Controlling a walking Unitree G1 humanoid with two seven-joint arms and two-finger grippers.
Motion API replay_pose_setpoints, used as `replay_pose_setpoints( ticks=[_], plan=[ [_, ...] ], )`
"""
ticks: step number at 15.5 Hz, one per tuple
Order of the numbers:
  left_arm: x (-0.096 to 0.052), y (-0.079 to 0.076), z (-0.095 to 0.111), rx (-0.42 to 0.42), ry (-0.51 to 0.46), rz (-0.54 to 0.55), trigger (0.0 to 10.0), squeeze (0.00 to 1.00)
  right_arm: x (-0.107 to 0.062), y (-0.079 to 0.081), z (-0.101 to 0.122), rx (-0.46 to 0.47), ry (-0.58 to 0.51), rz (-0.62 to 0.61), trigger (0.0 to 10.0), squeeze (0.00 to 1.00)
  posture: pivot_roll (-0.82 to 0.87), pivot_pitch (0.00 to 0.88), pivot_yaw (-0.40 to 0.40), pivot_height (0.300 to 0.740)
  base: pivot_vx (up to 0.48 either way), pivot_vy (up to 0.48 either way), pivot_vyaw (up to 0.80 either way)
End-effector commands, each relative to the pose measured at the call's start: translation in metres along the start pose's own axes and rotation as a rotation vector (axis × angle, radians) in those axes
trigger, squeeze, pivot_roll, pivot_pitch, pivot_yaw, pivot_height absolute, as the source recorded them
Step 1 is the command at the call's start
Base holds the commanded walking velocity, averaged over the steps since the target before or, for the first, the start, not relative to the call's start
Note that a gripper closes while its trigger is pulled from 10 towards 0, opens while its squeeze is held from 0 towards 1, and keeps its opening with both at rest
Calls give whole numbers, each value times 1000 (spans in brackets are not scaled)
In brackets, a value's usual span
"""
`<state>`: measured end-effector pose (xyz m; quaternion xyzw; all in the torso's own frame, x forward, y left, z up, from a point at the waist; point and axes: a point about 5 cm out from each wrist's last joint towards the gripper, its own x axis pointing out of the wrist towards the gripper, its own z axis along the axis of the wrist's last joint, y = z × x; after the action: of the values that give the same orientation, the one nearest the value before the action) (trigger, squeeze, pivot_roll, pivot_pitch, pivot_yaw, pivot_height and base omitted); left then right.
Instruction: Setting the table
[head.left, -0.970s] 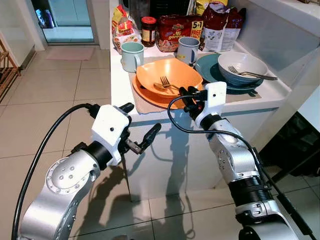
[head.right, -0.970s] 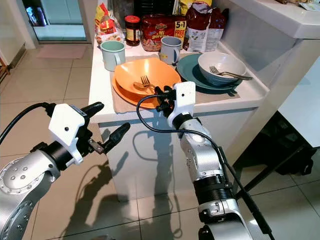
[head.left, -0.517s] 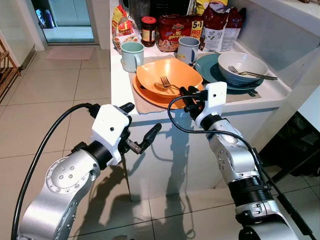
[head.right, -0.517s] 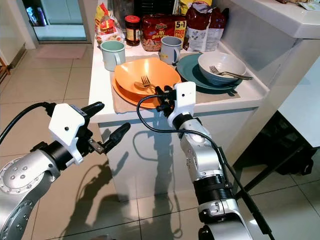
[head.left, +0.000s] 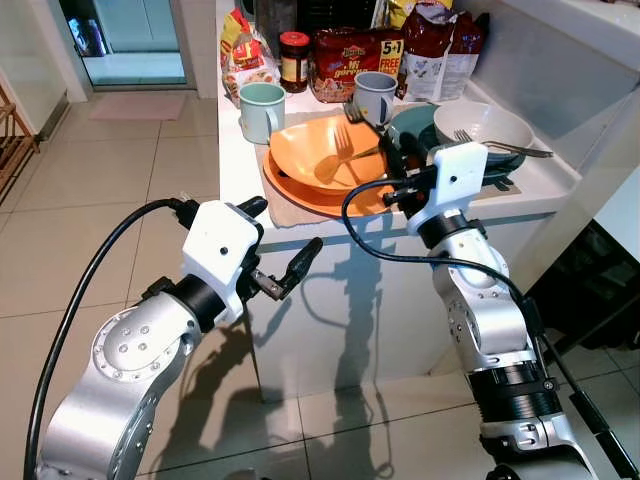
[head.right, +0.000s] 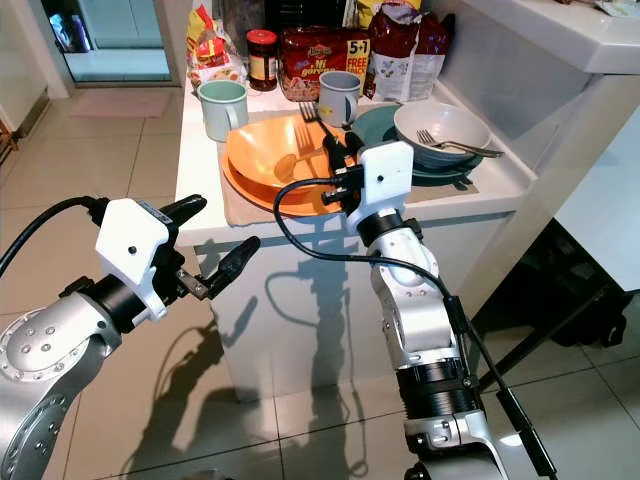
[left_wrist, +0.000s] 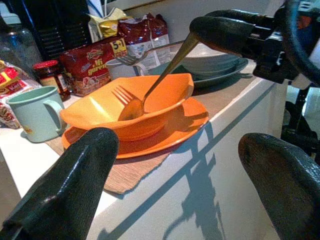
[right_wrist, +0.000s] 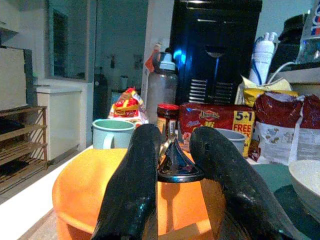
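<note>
An orange bowl (head.left: 310, 150) sits on an orange plate (head.left: 300, 197) on a woven placemat (head.left: 283, 213) near the counter's front edge. My right gripper (head.left: 385, 148) hovers over the bowl's right rim, shut on the handles of a fork (head.left: 350, 108) and a spoon (left_wrist: 131, 107). The fork's tines point up and back. The spoon slants down, its tip low inside the bowl. My left gripper (head.left: 285, 228) is open in front of the counter, with nothing between its fingers (left_wrist: 75, 175).
A teal plate (head.left: 415, 125) carries a grey bowl (head.left: 490, 125) with another fork, right of the orange set. A green mug (head.left: 260, 110) and a blue mug (head.left: 375, 95) stand behind. Food packets and a jar (head.left: 295, 60) line the back. Tiled floor lies to the left.
My right gripper has risen and swung right over the bowl, lifting the fork and spoon that lay flat in it. The left arm has barely moved.
</note>
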<state>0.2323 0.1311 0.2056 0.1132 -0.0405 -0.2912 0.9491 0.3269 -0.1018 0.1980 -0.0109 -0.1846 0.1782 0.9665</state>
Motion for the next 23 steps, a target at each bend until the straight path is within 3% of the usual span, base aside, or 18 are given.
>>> replay_pose_setpoints(
  ticks=[1, 5, 7, 10, 14, 16, 17, 18, 23],
  plan=[
    [2, 2, 1, 13, -9, 22, 10000, 0, -1, 1, 11, -24, -66, 3, 0, 0, 121, 18, -35, 740, 0, 0, 0],
    [1, 10, -1, 19, -30, 127, 10000, 0, -14, 8, 27, -125, -166, 59, 0, 0, 115, 21, -37, 740, 0, 0, 0],
    [2, 13, -4, 42, -31, 149, 10000, 0, -27, 4, 19, -156, -133, 48, 0, 0, 108, 22, -32, 740, 0, 0, 0],
    [4, 14, -1, 63, -32, 175, 10000, 0, -27, 3, 15, -165, -114, 34, 0, 0, 112, 22, -31, 740, 0, 0, 0],
    [4, 16, 4, 60, -54, 192, 10000, 0, -27, 3, 25, -174, -162, 24, 0, 0, 113, 21, -35, 740, 0, 0, 0],
    [4, 13, 1, 72, -44, 225, 10000, 0, -41, 1, 32, -154, -178, 1, 0, 0, 108, 16, -37, 740, 0, 0, 0],
    [4, 12, 0, 72, -38, 230, 10000, 0, -47, 0, 33, -117, -168, -8, 1882, 0, 105, 14, -35, 740, 0, 0, 0],
    [5, 10, -1, 74, -40, 235, 10000, 0, -58, 0, 34, -83, -162, -4, 10000, 0, 101, 12, -33, 740, 0, -480, 0],
    [10, 12, 3, 96, -66, 260, 10000, 0, -66, 1, 38, -80, -171, 14, 10000, 0, 97, 0, -28, 740, 0, -480, 0]
  ],
)
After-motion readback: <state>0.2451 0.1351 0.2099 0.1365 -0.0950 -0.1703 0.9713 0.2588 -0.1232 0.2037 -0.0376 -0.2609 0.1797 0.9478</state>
